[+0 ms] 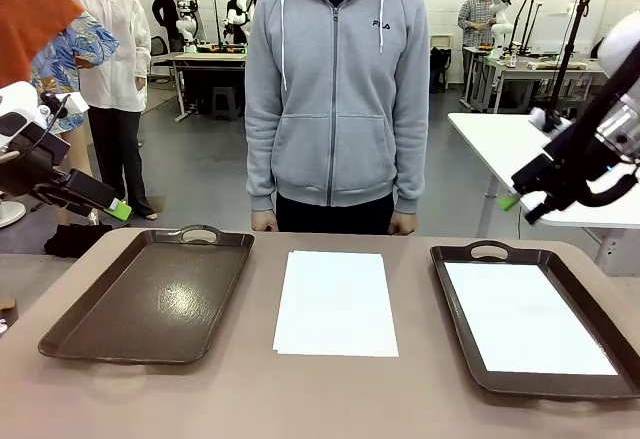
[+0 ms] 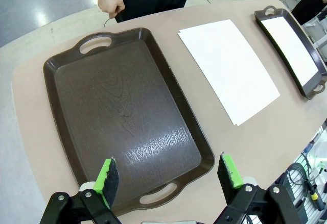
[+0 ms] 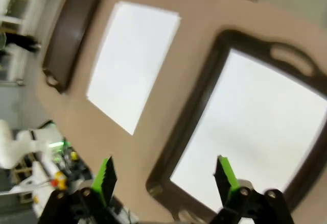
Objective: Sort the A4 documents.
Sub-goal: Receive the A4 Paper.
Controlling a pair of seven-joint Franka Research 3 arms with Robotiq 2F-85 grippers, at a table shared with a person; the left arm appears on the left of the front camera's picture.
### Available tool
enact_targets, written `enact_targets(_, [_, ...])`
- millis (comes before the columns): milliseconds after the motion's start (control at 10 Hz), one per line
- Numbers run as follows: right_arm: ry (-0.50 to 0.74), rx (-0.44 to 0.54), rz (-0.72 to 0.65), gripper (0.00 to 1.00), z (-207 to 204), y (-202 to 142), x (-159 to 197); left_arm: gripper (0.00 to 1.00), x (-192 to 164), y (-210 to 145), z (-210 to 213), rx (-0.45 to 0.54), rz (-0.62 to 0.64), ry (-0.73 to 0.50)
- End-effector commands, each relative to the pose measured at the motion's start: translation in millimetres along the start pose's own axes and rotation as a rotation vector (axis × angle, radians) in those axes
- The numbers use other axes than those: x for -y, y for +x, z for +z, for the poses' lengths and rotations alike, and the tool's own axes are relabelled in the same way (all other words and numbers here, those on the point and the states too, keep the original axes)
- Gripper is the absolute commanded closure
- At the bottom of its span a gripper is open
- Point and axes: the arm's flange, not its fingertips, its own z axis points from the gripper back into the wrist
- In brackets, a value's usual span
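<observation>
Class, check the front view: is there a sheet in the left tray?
No, the left tray holds nothing, while a sheet lies in the right tray.

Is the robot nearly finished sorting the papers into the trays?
Not yet. Done: one white sheet lies in the right tray. In hand: nothing, the left gripper and right gripper are both open, up off the table. Left: the white paper in the middle lies on the table between the trays, and the left tray is empty.
</observation>
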Motion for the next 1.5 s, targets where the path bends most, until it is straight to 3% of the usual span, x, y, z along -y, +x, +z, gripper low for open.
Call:
enact_targets(0, [0.050, 0.040, 0.169, 0.00, 3, 2, -25, 0.00, -2, -1, -1, 0.001, 0.004, -0.008])
enact_targets(500, [0.086, 0.077, 0.421, 0.00, -6, 1, -75, 0.00, -2, -1, -1, 0.001, 0.004, -0.008])
enact_targets(1400, [0.132, 0.079, 0.412, 0.00, -13, 7, -71, 0.00, -2, -1, -1, 0.001, 0.004, -0.008])
